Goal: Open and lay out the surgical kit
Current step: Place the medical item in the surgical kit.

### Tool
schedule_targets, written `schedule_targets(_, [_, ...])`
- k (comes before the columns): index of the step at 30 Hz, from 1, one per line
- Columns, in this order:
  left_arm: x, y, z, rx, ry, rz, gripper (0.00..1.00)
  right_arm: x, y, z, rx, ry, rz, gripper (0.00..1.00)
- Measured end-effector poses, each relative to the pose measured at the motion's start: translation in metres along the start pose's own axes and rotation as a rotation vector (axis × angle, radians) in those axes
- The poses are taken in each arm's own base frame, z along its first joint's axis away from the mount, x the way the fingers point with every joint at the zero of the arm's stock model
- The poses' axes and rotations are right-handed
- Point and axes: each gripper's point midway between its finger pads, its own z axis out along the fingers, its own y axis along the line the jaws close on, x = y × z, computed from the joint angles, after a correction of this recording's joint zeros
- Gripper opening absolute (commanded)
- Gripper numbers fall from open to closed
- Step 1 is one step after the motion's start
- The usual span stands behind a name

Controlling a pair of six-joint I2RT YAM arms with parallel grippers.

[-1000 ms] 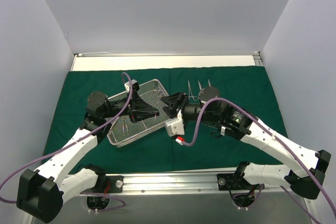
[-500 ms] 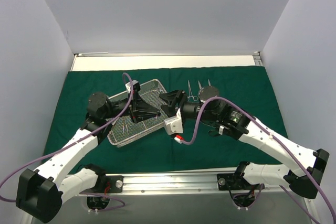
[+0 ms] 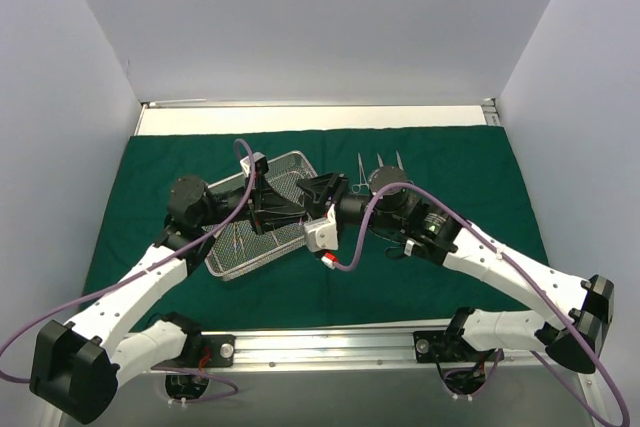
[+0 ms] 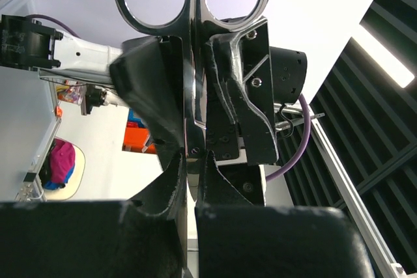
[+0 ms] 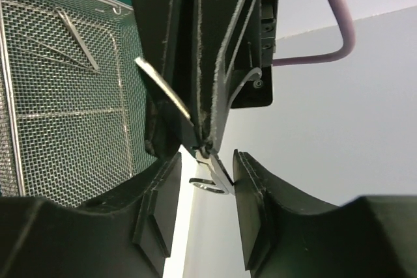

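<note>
Green drape [image 3: 450, 247] lay spread flat over the table [image 3: 300, 119], giving a clean field for the wire-mesh tray [image 3: 235, 255] left of centre and three instruments [image 3: 378, 169] lined up to its right. Above the tray, the left end effector [image 4: 191, 180] was clamped on a scissor-handled instrument [image 4: 193, 43], apparently offering it across. The right end effector [image 5: 205, 187] stood with its fingers apart on either side of it, not yet gripping.

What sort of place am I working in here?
Probably a robot test booth staged as a surgical bench: plain white walls on three sides, two arms bolted to a metal rail, and a green cloth carrying a wire tray.
</note>
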Motion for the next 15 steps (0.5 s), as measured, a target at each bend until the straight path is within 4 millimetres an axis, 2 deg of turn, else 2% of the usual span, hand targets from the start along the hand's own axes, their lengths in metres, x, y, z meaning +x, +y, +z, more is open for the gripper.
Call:
schedule_targets(1, [0.0, 0.0, 0.0, 0.0, -0.001, -0.002, 0.02, 0.0, -0.001, 0.001, 0.011, 0.0, 0.004, 0.27])
schedule_targets(3, [-0.001, 0.0, 0.001, 0.001, -0.004, -0.002, 0.02, 0.001, -0.006, 0.001, 0.042, 0.003, 0.012, 0.22])
schedule_targets(4, [-0.002, 0.0, 0.001, 0.003, -0.008, -0.002, 0.02, 0.002, -0.009, 0.001, 0.06, 0.008, 0.019, 0.15])
schedule_targets(6, [-0.004, -0.003, 0.001, 0.011, -0.02, -0.014, 0.02, 0.006, -0.008, 0.002, 0.069, 0.021, 0.029, 0.08])
schedule_targets(7, [-0.006, -0.004, 0.002, 0.015, -0.03, -0.026, 0.02, 0.008, -0.008, 0.003, 0.074, 0.029, 0.033, 0.01])
schedule_targets(9, [-0.01, -0.005, 0.002, 0.019, -0.043, -0.036, 0.04, 0.011, -0.009, 0.004, 0.087, 0.041, 0.05, 0.0])
schedule_targets(11, [-0.014, -0.005, 0.003, 0.022, -0.056, -0.041, 0.19, 0.014, -0.008, 0.006, 0.092, 0.053, 0.078, 0.0])
schedule_targets(12, [-0.016, -0.005, 0.003, 0.025, -0.063, -0.042, 0.34, 0.016, -0.007, 0.007, 0.093, 0.058, 0.099, 0.0])
schedule_targets(15, [-0.017, -0.007, 0.004, 0.038, -0.067, -0.015, 0.54, 0.02, -0.002, 0.011, 0.089, 0.066, 0.167, 0.0])
